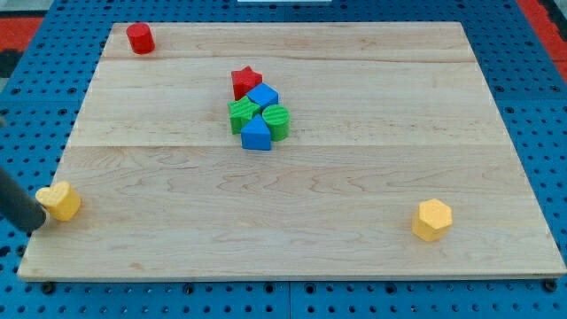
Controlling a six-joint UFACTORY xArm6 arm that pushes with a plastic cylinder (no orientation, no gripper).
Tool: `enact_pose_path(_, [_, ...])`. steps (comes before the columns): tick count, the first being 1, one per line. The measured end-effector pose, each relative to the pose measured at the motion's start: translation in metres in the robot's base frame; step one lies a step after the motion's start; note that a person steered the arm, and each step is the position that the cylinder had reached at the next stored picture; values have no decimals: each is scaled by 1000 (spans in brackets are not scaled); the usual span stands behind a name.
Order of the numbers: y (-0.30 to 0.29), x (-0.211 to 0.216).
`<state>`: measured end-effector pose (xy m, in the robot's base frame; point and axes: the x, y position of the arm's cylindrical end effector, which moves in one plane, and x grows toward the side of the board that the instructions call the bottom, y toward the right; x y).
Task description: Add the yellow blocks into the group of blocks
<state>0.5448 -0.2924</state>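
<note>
A yellow heart-shaped block (60,200) lies near the board's left edge, low in the view. My tip (39,218) touches its left side, coming in from the view's left. A yellow hexagonal block (432,219) lies at the lower right. The group sits at the board's middle: a red star (245,81), a blue cube (263,96), a green block (242,114), a green cylinder (276,121) and a blue block (256,135), all touching or nearly so.
A red cylinder (140,38) stands alone at the board's top left corner. The wooden board (354,177) lies on a blue perforated table. The heart block is close to the board's left edge.
</note>
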Motion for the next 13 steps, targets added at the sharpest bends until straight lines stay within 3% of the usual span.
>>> enact_pose_path(1, [30,-40])
enact_pose_path(2, [111,-67])
enact_pose_path(3, [160,-60])
enact_pose_path(4, [177,-48])
enact_pose_path(5, [194,-66])
enact_pose_path(8, [161,-90])
enact_pose_path(10, [215,-104])
enact_pose_path(11, [222,-51])
enact_pose_path(13, [410,55])
